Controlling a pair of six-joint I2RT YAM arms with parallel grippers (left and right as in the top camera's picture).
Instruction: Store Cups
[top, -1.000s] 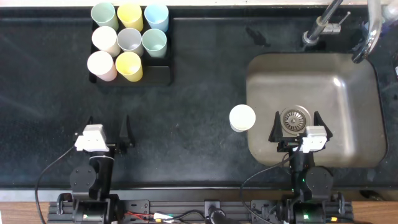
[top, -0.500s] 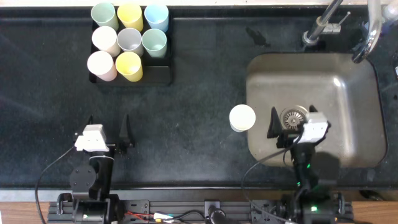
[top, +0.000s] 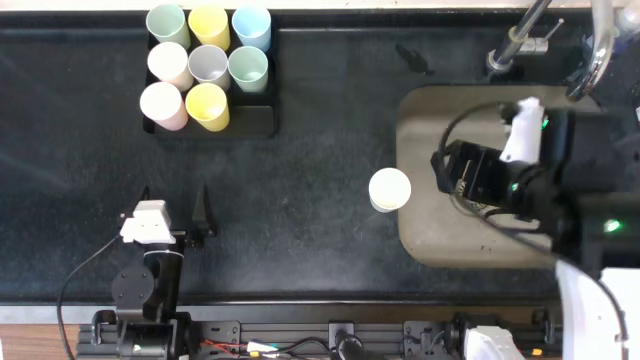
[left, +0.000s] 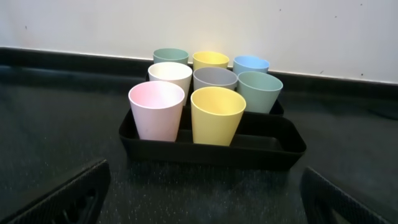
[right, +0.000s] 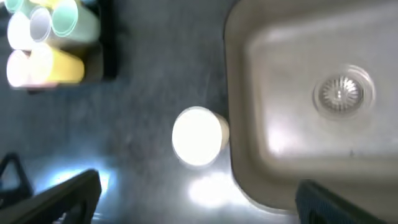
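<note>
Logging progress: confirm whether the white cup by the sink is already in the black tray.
No, the white cup stands on the counter beside the sink, well apart from the black tray.

Eight cups (top: 208, 62) in black tray (top: 256, 120), white cup (top: 389, 189) beside sink (top: 428, 238)

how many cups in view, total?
9. Eight plastic cups in the black tray: green, yellow, blue at back; cream, grey, teal in the middle; pink, second yellow in front. One white cup on the dark counter beside the steel sink. None look hidden.
</note>
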